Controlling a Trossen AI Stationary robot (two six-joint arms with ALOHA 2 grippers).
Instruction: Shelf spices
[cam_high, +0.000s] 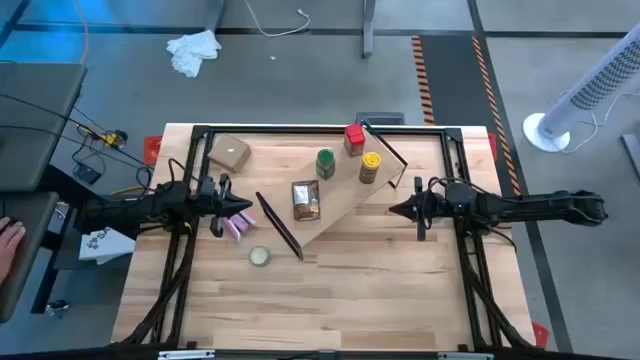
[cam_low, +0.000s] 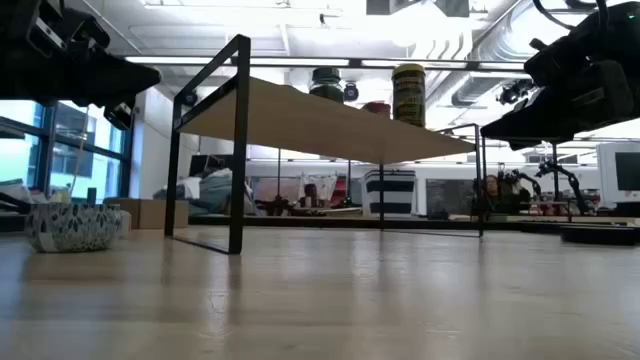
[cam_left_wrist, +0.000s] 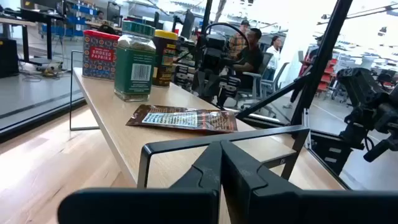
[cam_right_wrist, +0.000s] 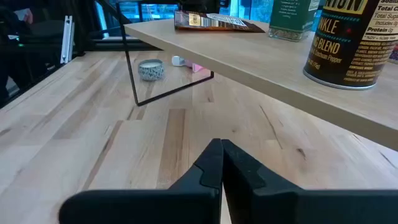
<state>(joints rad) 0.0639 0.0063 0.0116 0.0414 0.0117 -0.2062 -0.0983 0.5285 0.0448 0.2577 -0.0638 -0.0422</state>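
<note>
Big wooden table (cam_high: 330, 290) in a busy workroom, grey floor all around, people sitting at desks far behind. Left gripper (cam_high: 243, 207) at the left side of the table, fingers (cam_left_wrist: 214, 168) pressed shut with nothing between them, tips aimed at the shelf (cam_high: 345, 195). Pink packet (cam_high: 235, 228) just beside those tips, small round tin (cam_high: 259, 256) a little nearer the front edge. Right gripper (cam_high: 395, 210) at the right side, fingers (cam_right_wrist: 217, 165) also closed tight and holding nothing, pointed at the shelf from the other way, near its end. Shelf between the two grippers, set at a slant across the middle of the table, light board on thin black legs. On the board, all four spices: flat brown packet (cam_high: 306, 200) lying down near the left gripper's end, green-lidded jar (cam_high: 325, 164) standing farther along, yellow-lidded jar (cam_high: 370, 167) standing beside it near the right gripper's end, red box (cam_high: 353, 139) at the far corner. From the table-level camera, yellow-lidded jar nearly whole above the board, with the green-lidded jar's top and a bit of the red box. Tan box (cam_high: 230, 153) on the table near the back left corner, apart from the shelf. White cloth (cam_high: 194, 50) on the floor behind the table, white fan (cam_high: 585, 95) on the floor to the right.
</note>
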